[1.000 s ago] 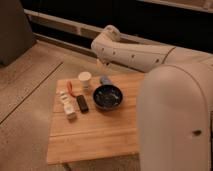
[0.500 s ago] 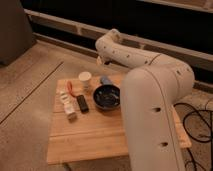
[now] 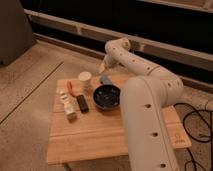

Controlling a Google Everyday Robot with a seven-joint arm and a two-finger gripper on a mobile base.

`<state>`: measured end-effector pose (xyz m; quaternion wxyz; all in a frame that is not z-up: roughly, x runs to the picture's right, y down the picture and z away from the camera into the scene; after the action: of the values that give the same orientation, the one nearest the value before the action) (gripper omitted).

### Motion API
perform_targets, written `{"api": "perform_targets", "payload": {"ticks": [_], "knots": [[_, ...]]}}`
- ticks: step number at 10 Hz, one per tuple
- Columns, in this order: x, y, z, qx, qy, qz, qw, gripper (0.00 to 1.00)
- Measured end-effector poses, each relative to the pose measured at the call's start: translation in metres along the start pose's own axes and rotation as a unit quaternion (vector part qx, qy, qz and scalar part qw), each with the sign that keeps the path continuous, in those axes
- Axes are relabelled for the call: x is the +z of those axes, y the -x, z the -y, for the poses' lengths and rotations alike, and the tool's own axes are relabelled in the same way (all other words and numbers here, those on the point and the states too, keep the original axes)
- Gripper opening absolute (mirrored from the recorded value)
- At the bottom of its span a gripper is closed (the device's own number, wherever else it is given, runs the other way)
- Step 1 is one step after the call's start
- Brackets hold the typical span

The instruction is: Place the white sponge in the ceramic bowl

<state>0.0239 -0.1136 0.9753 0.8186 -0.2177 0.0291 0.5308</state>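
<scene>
The ceramic bowl (image 3: pixel 107 96), round and dark blue-black, sits near the middle of the wooden table (image 3: pixel 100 135). Just behind the bowl's far rim lies the white sponge (image 3: pixel 105 79), a small pale bluish piece. My white arm reaches up from the lower right and bends over the table's back edge. Its gripper (image 3: pixel 103 68) hangs a little above and behind the sponge, open, with nothing in it. The sponge lies apart from the fingers.
A cream paper cup (image 3: pixel 85 78) stands left of the sponge. Further left are a small red-orange item (image 3: pixel 71 89), a black bar-shaped object (image 3: pixel 82 103) and a white bottle-like object (image 3: pixel 67 108). My arm covers the table's right side. Cables (image 3: pixel 197 120) lie on the floor at right.
The arm has swung and stretched out across the right of the view, and the gripper has dropped well down toward the sponge. The objects on the table have not moved.
</scene>
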Motion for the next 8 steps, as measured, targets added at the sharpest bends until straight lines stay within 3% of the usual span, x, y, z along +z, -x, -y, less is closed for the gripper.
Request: {"api": "perform_targets", "payload": {"ticks": [3, 8], "knots": [[0.023, -0.007, -0.003, -0.052, 0.018, -0.055, 0.9969, 0.65], [0.044, -0.035, 0.017, -0.046, 0.015, -0.108, 0.9930, 0.65]]}}
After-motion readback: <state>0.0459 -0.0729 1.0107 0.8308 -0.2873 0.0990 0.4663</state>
